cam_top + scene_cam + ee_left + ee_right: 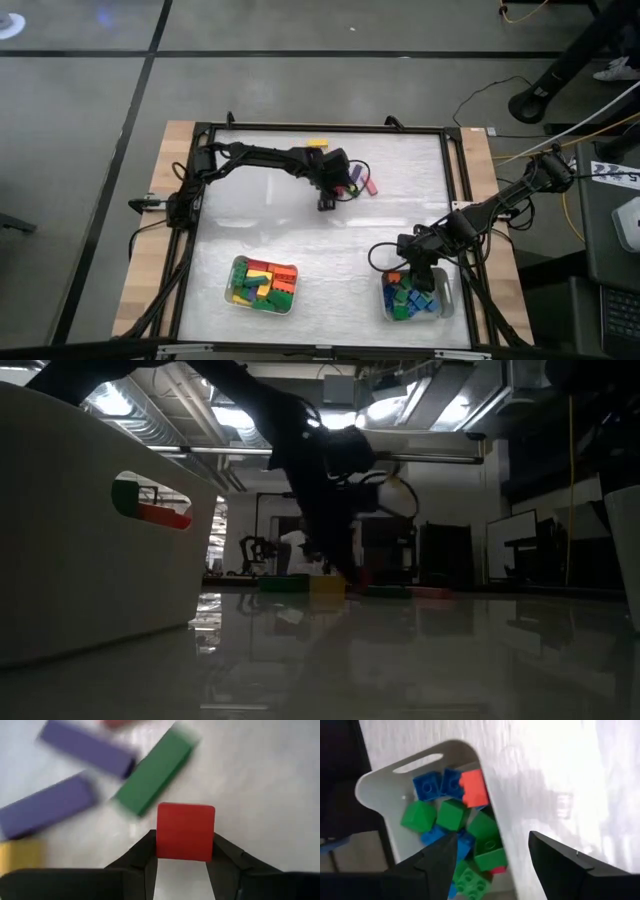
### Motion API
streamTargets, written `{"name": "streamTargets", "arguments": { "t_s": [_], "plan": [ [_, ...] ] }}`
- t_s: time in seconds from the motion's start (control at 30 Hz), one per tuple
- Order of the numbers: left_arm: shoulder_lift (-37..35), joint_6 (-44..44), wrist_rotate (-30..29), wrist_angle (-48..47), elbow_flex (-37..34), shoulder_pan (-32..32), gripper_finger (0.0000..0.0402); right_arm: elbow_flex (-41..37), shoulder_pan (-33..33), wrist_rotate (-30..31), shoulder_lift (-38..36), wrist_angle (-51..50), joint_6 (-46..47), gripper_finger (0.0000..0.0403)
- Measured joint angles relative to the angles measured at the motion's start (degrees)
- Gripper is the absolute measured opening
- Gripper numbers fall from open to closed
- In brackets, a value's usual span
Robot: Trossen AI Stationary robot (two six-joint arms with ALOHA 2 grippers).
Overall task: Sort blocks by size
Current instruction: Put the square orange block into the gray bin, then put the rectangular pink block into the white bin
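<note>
**Left gripper pinching a red block, right gripper spread over the short-block tray**

Right now I have the left gripper [184, 857] out in the far middle of the table [300, 230], among the last loose blocks. Through its wrist camera I see the two fingers pressed against the sides of a short red block [185, 831], so it is pinching that one. Just beyond it lie a long green block [152, 774] and two long purple blocks [85, 747], one farther off and one [45, 812] nearer, and a yellow block [20, 855] shows at the picture's edge. From above, that loose cluster sits beside the gripper, with a pink block [368, 185] at its outer side and another yellow block [318, 144] lying apart near the table's far edge.

My right gripper [492, 852] is over the near right tray [443, 300], fingers spread wide and holding nothing. Below it the tray holds short squarish blocks: blue ones [427, 785], green ones [451, 813] and an orange-red one [474, 788] resting against the tray's wall.

Over at the near left stands the other tray [232, 295], filled with long blocks in red [284, 273], yellow and green. At table height, that pale tray fills the left of the picture, with red and green showing through its handle slot.
</note>
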Motion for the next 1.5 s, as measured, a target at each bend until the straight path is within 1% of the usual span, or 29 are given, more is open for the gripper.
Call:
{"name": "streamTargets", "arguments": {
  "t_s": [0.2, 0.3, 0.4, 0.47, 0.63, 0.77, 0.83, 0.93, 1.1, 1.2, 1.33, 1.5],
  "plan": [
    [-0.02, -6.75, 10.26, 5.55, 3.17, -5.82, 0.012, 0.0, -0.02, 6.4, 0.01, -0.37, -7.9, 0.0243],
    [-0.02, -10.6, 12.72, 11.75, 3.88, -9.71, 0.012, 0.0, -0.02, 9.48, -0.01, -1.0, -11.66, 0.0243],
    [-0.02, -12.84, 13.03, 18.69, 3.93, -14.16, 0.0119, 0.0, -0.02, 15.69, -0.01, -3.49, -14.4, 0.0243],
    [-0.02, -13.23, 12.19, 21.77, 3.93, -17.15, 0.012, 0.0, -0.02, 19.74, -0.11, -6.42, -15.45, 0.0243],
    [0.35, -15.04, 3.5, 31.35, 3.93, -24.36, 0.0124, -0.02, -0.02, 28.08, -0.64, -13.78, -17.27, 0.0243],
    [2.88, -16.67, -0.51, 43.36, 3.97, -28.67, 0.0124, 0.0, -0.02, 35.26, -0.73, -16.31, -17.41, 0.0243],
    [4.23, -17.15, -1.9, 46.63, 3.96, -30.31, 0.0124, -0.02, -0.02, 37.76, -0.73, -16.52, -17.4, 0.0243],
    [6.1, -17.92, -3.44, 49.53, 3.97, -31.99, 0.0129, -0.02, -0.02, 39.41, -0.73, -16.48, -17.38, 0.0243],
    [10.71, -17.34, -4.38, 56.75, 3.96, -33.83, 0.0141, -0.01, -0.34, 39.52, -0.73, -15.49, -16.38, 0.0243],
    [12.81, -16.59, -5.96, 60.21, 3.99, -34.24, 0.0148, -0.01, -1.12, 39.29, -0.71, -14.11, -15.86, 0.0243],
    [13.03, -16.65, -10.96, 59.88, 3.99, -34.27, 0.0161, 0.0, -2.91, 37.01, -0.71, -12.22, -15.81, 0.0243],
    [12.91, -15.41, -11.63, 60.64, 4.02, -34.14, 0.0193, 0.0, -5.7, 35.79, -0.69, -10.48, -16.05, 0.0243]
  ]
}}
